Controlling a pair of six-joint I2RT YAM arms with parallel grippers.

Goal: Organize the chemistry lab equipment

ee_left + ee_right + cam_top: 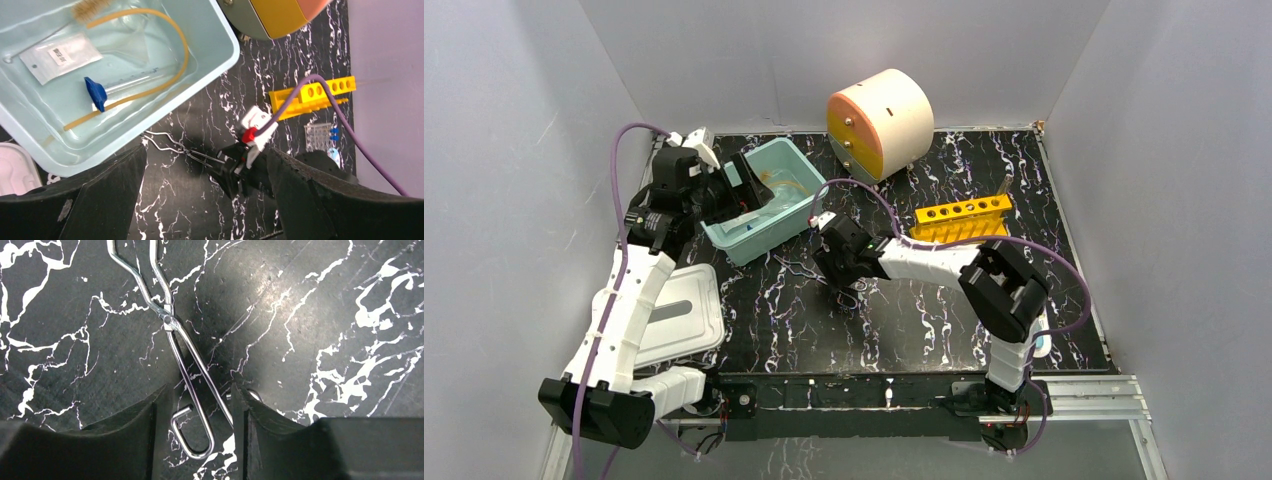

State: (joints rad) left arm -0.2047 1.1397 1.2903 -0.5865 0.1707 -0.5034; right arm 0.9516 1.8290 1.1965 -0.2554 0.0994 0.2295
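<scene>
The metal scissor-like forceps [172, 325] lie flat on the black marble table, also seen from above [802, 268] and in the left wrist view [167, 142]. My right gripper [200, 390] is low over their handle end. Its fingers straddle the looped handles; the right finger touches one handle and a gap shows on the left. My left gripper [205, 155] hangs open and empty above the teal bin's near corner [220, 65]. Inside the bin lie a blue-capped tube [95, 93], a white packet [60, 55], a brown brush [90, 7], a clear glass funnel [132, 35] and amber tubing [180, 45].
A yellow holed rack [962, 215] stands right of the centre, and a clear well plate [317, 136] lies nearer the front right. A round cream and orange drawer unit [879, 122] stands at the back. A white lid [679, 320] lies at the front left.
</scene>
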